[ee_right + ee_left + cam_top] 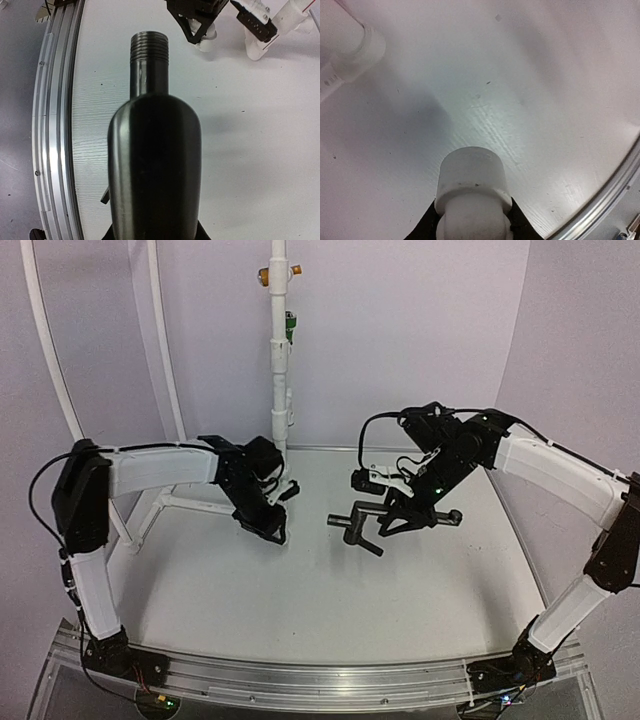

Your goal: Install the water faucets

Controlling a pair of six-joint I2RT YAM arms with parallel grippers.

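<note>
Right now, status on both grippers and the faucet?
Left gripper shut on white pipe fitting. Right gripper shut on black faucet, not yet installed. Nothing between them.

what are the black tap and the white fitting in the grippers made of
The black tap looks like metal with a dark satin finish: soft sheen, cut threads at its end. The white fitting is probably plastic: matte, faintly scuffed.

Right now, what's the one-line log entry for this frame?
left jaws shut on white fitting | right jaws shut on black tap | threaded end toward left arm | tap not yet installed
</note>
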